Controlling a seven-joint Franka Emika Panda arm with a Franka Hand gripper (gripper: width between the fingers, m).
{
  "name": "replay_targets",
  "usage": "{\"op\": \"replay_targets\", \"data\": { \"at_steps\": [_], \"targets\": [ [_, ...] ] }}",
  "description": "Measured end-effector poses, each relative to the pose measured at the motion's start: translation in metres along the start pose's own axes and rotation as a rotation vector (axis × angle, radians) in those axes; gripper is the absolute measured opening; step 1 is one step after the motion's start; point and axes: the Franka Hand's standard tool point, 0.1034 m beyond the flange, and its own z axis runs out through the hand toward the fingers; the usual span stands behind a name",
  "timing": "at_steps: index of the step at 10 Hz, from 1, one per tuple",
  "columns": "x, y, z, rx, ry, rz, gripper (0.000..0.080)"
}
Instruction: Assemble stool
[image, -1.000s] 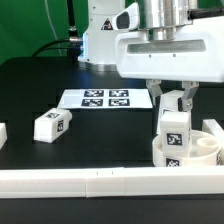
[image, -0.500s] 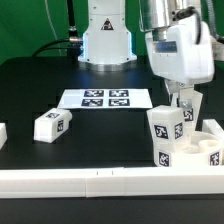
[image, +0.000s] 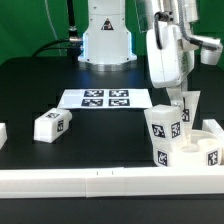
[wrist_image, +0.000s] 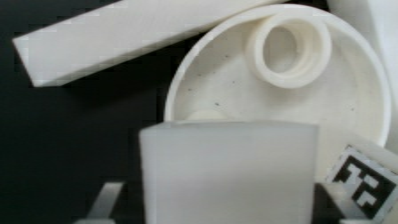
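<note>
The white ring-shaped seat disc (image: 205, 158) lies at the exterior view's right, just behind the front border rail (image: 90, 182), and my hand (image: 180, 110), half spread, pinches a tagged leg block (image: 162, 138) upright on it, with bare counter (image: 110, 140) toward a second leg block (image: 50, 124).

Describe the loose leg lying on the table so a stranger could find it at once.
On the black table, find the marker board near the middle. Off its near corner, toward the exterior view's left, lies the loose leg. Unlike the upright leg in the seat, it lies on its side, alone, touching nothing.
</note>
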Motion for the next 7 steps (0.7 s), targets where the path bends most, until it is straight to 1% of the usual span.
{"op": "replay_targets", "data": {
  "at_steps": [1, 2, 3, 4, 5, 6, 7],
  "targets": [
    [0.000, 0.000, 0.000, -0.001, 0.000, -0.009, 0.0337],
    [-0.005, -0.003, -0.004, -0.008, -0.006, -0.066, 0.0447],
    [-0.012, -0.008, -0.012, 0.001, -0.017, -0.147, 0.0575],
    [-0.019, -0.012, -0.021, 0.008, -0.030, -0.227, 0.0631],
    [-0.026, -0.015, -0.029, -0.007, -0.055, -0.250, 0.0631],
    [-0.024, -0.015, -0.027, -0.001, -0.048, -0.312, 0.0646],
    [-0.023, -0.014, -0.026, -0.002, -0.046, -0.396, 0.0646]
  ]
}}
